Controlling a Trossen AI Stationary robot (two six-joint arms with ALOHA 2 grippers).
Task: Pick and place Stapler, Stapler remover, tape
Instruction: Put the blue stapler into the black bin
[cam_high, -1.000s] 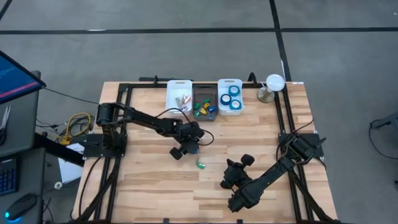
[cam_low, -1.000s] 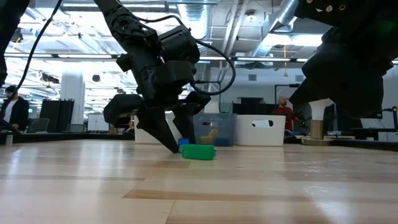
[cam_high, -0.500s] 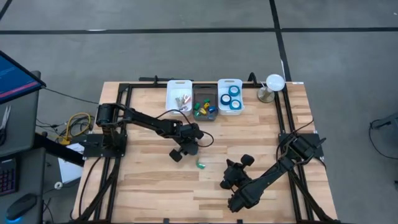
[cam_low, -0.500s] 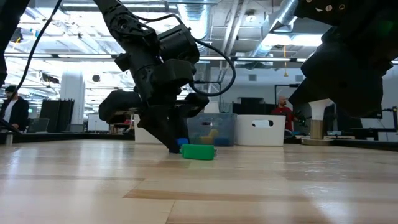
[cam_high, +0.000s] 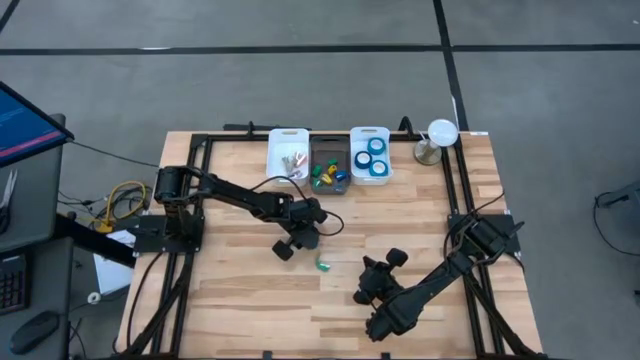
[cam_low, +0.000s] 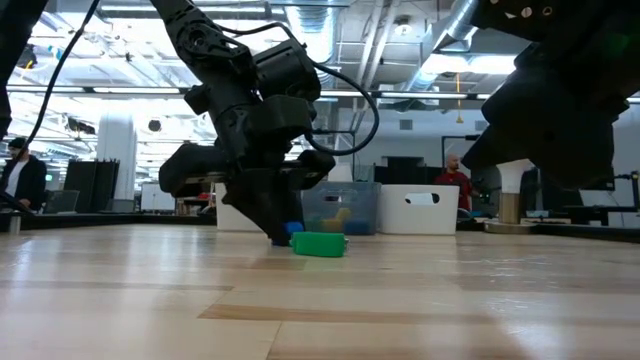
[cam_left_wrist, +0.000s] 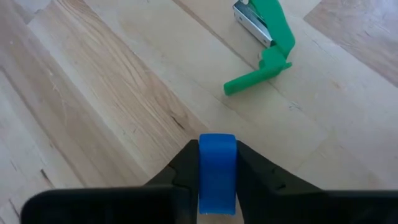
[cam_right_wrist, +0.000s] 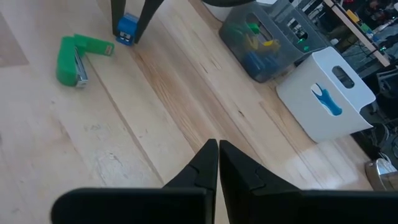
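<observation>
Left tool (cam_left_wrist: 217, 180) is down at counter (cam_high: 230, 290) centre, fingers clamped tight on a small blue blocky piece (cam_left_wrist: 217, 165), likely a mini stapler or staple remover, can't tell which. In the low view the piece (cam_low: 292, 230) sits at counter level between the finger tips, not lifted yet as far as I can judge.

Green stapler (cam_high: 323, 264) lies on the counter just beside the left tool, at about 4 o'clock from it in the high view, hinged open.

Right tool (cam_right_wrist: 217, 163) hovers at the counter's 5 o'clock area, fingers closed together, holding nothing, waiting.

Bins at 12 o'clock: white bin (cam_high: 288, 152), grey middle bin (cam_high: 329, 148) with small coloured pieces, white bin (cam_high: 370, 135) with blue tape rolls (cam_high: 376, 145), so tape looks already sorted.

Step in hand, as I read it: grasp made on the blue piece, pick phase.

Next move calls for a straight lift without slipping, then carrying toward 12 o'clock and releasing over the middle bin. Green stapler is left after that.
</observation>
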